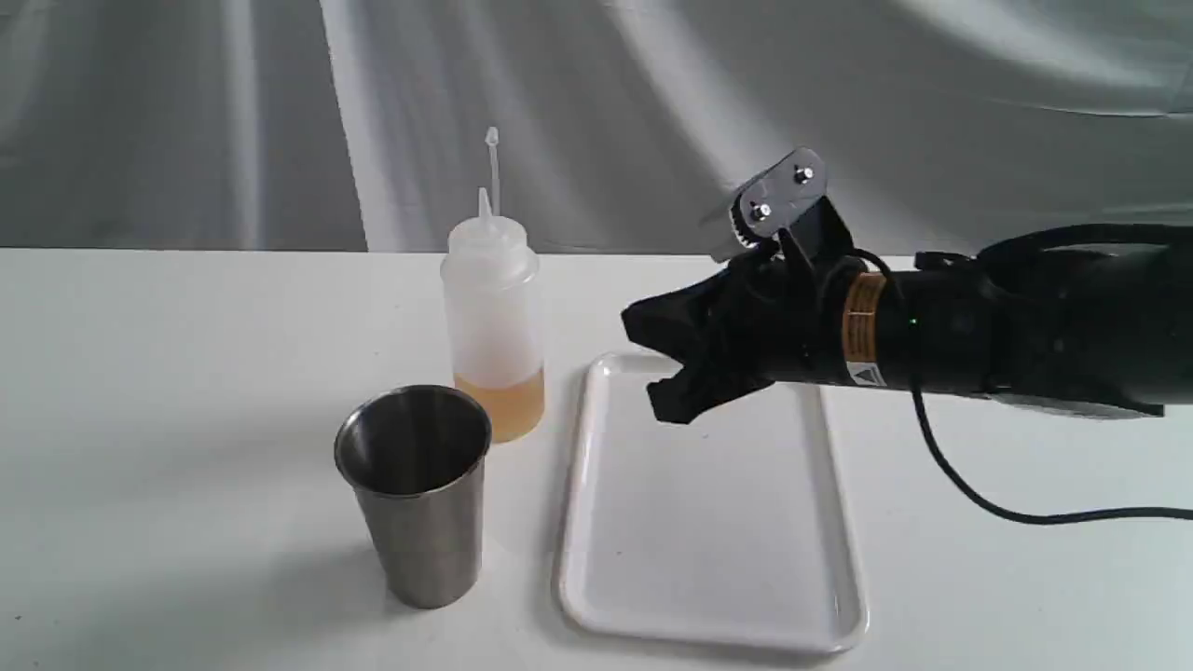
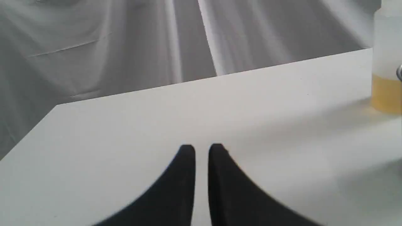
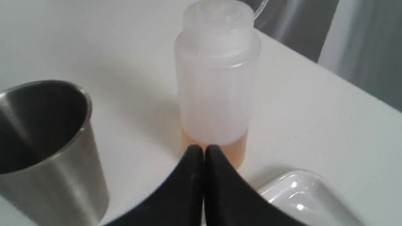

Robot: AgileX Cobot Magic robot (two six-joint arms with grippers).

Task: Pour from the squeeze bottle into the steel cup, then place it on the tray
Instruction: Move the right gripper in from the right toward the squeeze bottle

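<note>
The squeeze bottle (image 1: 492,317) stands upright on the white table, amber liquid at its bottom and its cap strap sticking up. In front of it and slightly left stands the steel cup (image 1: 415,494), upright and showing nothing inside. The white tray (image 1: 708,550) lies to their right with nothing on it. My right gripper (image 1: 652,363) hovers over the tray's far left part, pointing at the bottle and apart from it. In the right wrist view its fingers (image 3: 204,149) are shut together, with the bottle (image 3: 216,94) just beyond them, the cup (image 3: 47,141) and a tray corner (image 3: 301,194). My left gripper (image 2: 202,147) is nearly shut and empty.
The left gripper is held well above bare table (image 2: 125,131), with the bottle (image 2: 388,62) at the edge of its view; the exterior view does not show this gripper. A black cable (image 1: 979,503) hangs from the right arm. Grey cloth hangs behind the table.
</note>
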